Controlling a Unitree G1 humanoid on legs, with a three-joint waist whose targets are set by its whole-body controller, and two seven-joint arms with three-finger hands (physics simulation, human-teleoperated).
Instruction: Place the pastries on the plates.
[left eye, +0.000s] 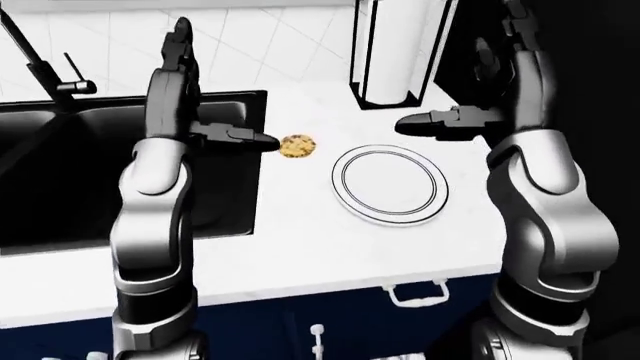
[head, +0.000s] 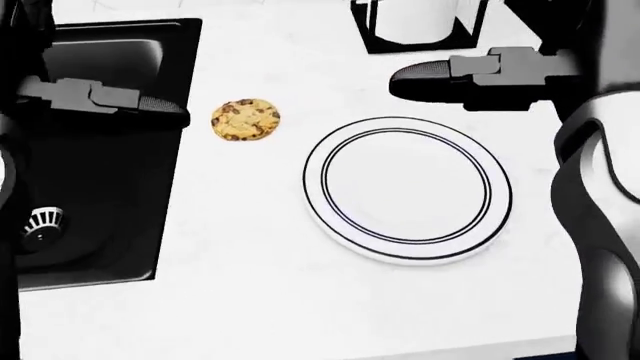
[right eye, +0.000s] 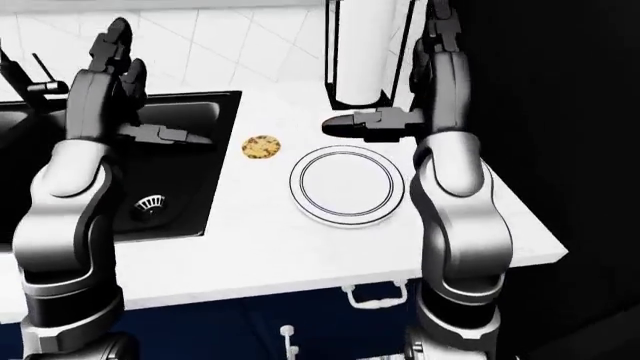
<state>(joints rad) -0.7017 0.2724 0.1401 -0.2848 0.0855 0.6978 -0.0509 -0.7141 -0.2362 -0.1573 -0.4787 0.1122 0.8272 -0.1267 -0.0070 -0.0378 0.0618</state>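
Observation:
A chocolate-chip cookie (head: 245, 119) lies flat on the white counter, between the black sink and a white plate (head: 405, 187) with thin dark rings. The plate is bare. My left hand (head: 160, 105) hangs over the sink's right edge, fingers stretched out toward the cookie and a short gap from it, open and holding nothing. My right hand (head: 420, 76) hovers just past the plate's top edge with its fingers flat, pointing left, open and empty. In the left-eye view the cookie (left eye: 298, 146) sits right at my left fingertips.
The black sink (head: 100, 187) with a drain fills the left of the head view; its faucet (left eye: 40, 60) stands at top left in the eye views. A white roll in a black stand (left eye: 400, 52) rises above the plate. The counter edge and a cabinet handle (left eye: 418, 292) lie below.

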